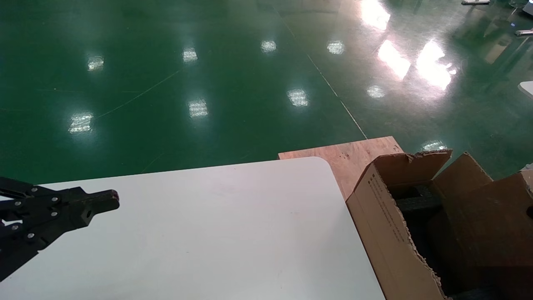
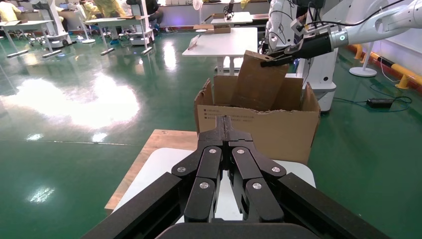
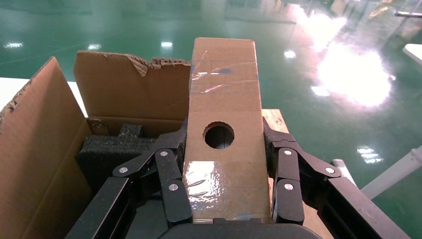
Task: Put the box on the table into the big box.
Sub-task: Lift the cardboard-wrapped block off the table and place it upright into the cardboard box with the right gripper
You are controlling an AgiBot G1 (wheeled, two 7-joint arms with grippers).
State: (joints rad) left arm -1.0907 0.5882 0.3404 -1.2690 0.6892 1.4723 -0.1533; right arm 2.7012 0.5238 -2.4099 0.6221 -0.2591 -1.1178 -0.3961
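Pinching the small flat light-brown cardboard box point(image 3: 223, 134) in my right gripper point(image 3: 225, 186), I should probably lower it squarely past the large brown carton's point(image 3: 47, 149) torn flaps at frame left before releasing; my left gripper point(image 1: 109, 201), pressed together, idles over the white tabletop point(image 1: 216, 233).

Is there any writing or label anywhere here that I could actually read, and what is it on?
Nothing here can be read.
Big box: small black print on its outer side, too small and blurred to make out.
The box in the right gripper: only clear tape and a round hole, no text.
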